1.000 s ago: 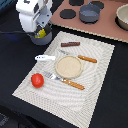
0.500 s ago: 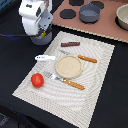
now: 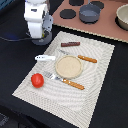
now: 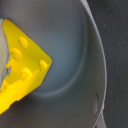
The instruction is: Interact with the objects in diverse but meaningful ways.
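In the exterior view my gripper (image 3: 42, 35) hangs down into a grey pot (image 3: 46, 40) at the back corner of the mat, on the exterior view's left. The wrist view looks into that pot (image 4: 75, 55); a yellow cheese wedge (image 4: 25, 67) with round holes sits close to the camera against a blurred grey finger (image 4: 3, 52), so the gripper appears shut on it. On the mat lie a red tomato (image 3: 37, 80), a white fish shape (image 3: 45, 58) and a brown sausage stick (image 3: 70, 44).
A tan plate (image 3: 68, 66) sits mid-mat, flanked by an orange-handled knife (image 3: 85, 58) and fork (image 3: 67, 81). Behind is a brown stove board (image 3: 107, 27) with black burners, a second grey pot (image 3: 90, 12) and a bowl (image 3: 123, 16).
My gripper has lowered slightly above the pot. The items on the mat have not moved.
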